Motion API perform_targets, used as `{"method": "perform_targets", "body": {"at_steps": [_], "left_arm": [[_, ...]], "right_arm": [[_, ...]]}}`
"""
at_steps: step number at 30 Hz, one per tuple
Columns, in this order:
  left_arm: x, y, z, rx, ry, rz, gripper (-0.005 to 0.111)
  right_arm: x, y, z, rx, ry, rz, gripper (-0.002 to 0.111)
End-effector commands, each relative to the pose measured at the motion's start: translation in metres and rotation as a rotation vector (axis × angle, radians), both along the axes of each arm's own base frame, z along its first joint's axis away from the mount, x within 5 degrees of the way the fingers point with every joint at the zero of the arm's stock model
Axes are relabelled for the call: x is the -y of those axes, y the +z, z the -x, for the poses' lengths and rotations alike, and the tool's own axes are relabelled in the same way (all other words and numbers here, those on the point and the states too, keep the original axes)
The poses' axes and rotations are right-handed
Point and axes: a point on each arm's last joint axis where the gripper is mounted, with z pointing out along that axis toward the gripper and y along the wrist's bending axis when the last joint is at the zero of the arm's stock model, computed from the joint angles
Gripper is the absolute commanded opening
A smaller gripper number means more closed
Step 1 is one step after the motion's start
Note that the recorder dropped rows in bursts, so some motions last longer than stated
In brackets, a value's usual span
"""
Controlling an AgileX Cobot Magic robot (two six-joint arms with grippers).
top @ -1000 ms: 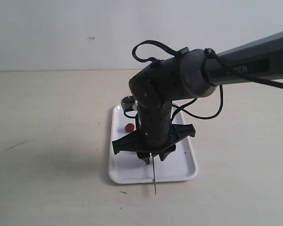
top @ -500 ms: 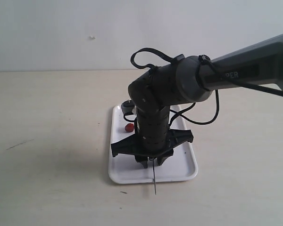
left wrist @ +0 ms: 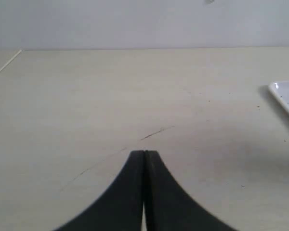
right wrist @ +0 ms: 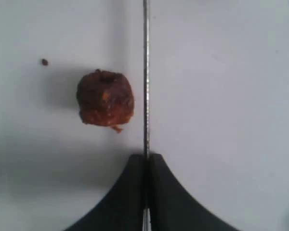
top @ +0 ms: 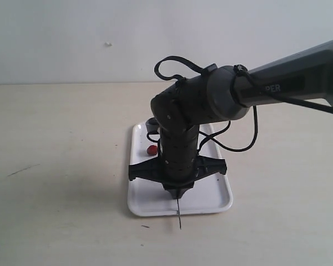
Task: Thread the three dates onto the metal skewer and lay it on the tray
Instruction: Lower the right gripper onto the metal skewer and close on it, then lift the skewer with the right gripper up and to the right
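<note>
The white tray (top: 213, 195) lies in the middle of the table, and its corner (left wrist: 286, 94) shows in the left wrist view. My right gripper (top: 177, 193) points down over the tray's near half, shut on the thin metal skewer (top: 179, 216), whose end sticks out past the tray's near rim. In the right wrist view the skewer (right wrist: 146, 72) runs straight out from the shut right gripper (right wrist: 146, 156) across the tray (right wrist: 221, 96). One wrinkled red-brown date (right wrist: 106, 98) lies just beside the skewer, off it; another date (top: 152, 149) shows left of the arm. My left gripper (left wrist: 144, 153) is shut and empty over bare table.
The right arm's dark forearm (top: 277, 83) reaches in from the right and hides much of the tray's far half. A tiny dark speck (right wrist: 44, 62) lies on the tray near the date beside the skewer. The beige table (top: 61, 166) spreads wide on the left.
The right gripper's jaws, spread apart either side of the skewer before, have closed on it. The arm has sunk a little toward the tray. The date left of the arm has not moved.
</note>
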Motion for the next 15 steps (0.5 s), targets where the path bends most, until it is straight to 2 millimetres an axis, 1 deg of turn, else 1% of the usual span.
{"method": "perform_targets", "body": {"at_steps": [1,5,8,11,13,15], "left_arm": [[0.000,0.000,0.000,0.007,0.002,-0.004,0.001],[0.000,0.000,0.000,0.007,0.002,-0.004,0.001],[0.000,0.000,0.000,0.007,0.002,-0.004,0.001],[0.000,0.000,0.000,0.007,0.002,-0.004,0.001],[0.000,0.000,0.000,0.007,0.002,-0.004,0.001],[0.000,0.000,0.000,0.007,0.002,-0.004,0.001]], "right_arm": [[-0.002,0.002,-0.002,0.017,-0.057,-0.020,0.000],[-0.002,0.013,-0.002,0.041,-0.058,-0.038,0.000],[-0.002,0.029,-0.001,0.070,-0.055,-0.055,0.000],[0.003,0.051,0.002,0.089,-0.045,-0.042,0.000],[0.008,0.069,0.006,0.113,-0.034,-0.025,0.000],[0.017,0.088,0.008,0.153,0.009,0.032,0.000]]}}
